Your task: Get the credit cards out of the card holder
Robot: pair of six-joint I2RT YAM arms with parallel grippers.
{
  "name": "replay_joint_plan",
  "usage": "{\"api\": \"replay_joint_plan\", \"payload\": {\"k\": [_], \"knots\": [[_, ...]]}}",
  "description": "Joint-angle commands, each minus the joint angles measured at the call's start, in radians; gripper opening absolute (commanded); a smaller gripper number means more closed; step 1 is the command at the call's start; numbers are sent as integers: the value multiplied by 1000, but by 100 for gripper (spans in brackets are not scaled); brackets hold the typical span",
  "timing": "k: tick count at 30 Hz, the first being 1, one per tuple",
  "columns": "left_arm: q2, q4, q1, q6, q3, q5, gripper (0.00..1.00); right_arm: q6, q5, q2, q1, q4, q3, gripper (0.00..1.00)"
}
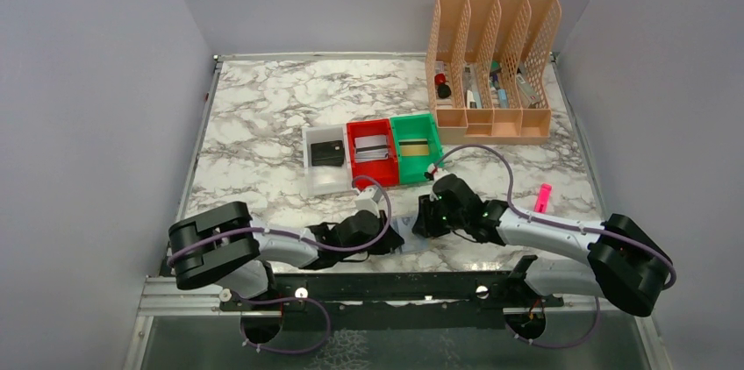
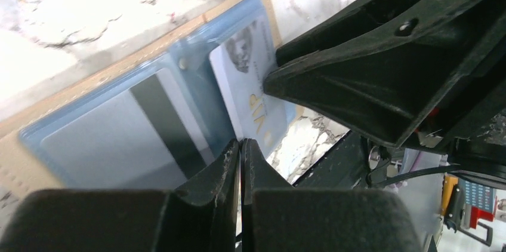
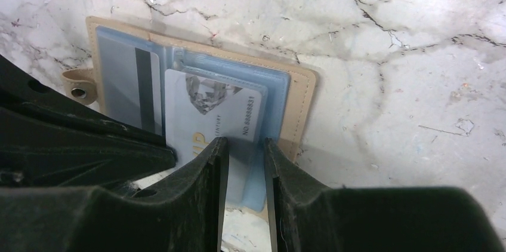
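Note:
The tan card holder [image 1: 407, 235] [image 3: 301, 103] [image 2: 12, 162] lies open on the marble between my two grippers, its blue-grey pockets facing up. A silvery grey credit card [image 3: 209, 108] [image 2: 250, 97] printed "VIP" sticks partway out of a pocket. Another grey card with a black stripe [image 3: 134, 91] [image 2: 137, 132] sits inside the pocket beside it. My left gripper [image 2: 241, 142] [image 1: 386, 240] is shut on the edge of the VIP card. My right gripper [image 3: 243, 144] [image 1: 427, 221] is open, its fingers standing on the holder's near edge, astride the card and a blue pocket.
White [image 1: 326, 160], red [image 1: 372, 152] and green [image 1: 416, 148] trays stand in a row just behind the grippers, with flat items inside. A peach file organiser [image 1: 493, 63] with small items is at the back right. A pink object [image 1: 544, 197] lies to the right.

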Motion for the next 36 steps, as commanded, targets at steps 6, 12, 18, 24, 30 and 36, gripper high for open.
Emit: {"api": "replay_joint_plan", "payload": {"k": [6,12,18,24,30,36], "knots": [[-99,26,-13,-48,-80,-112,6,-20,3,51,1,-40,10,26],[-97,25,-13,-33,-77,-100,6,-13,4,62,1,-39,9,20],[-135,24,-12,-44,-106,-122,14,-6,45,50,1,-62,21,18],[-133,26,-11,-13,-95,-101,23,-14,34,68,1,-58,38,17],[-75,26,-10,-15,-58,-72,31,-12,20,70,1,-46,36,18],[-85,27,-8,-51,-81,-103,28,-9,16,72,1,-44,34,18]]}}
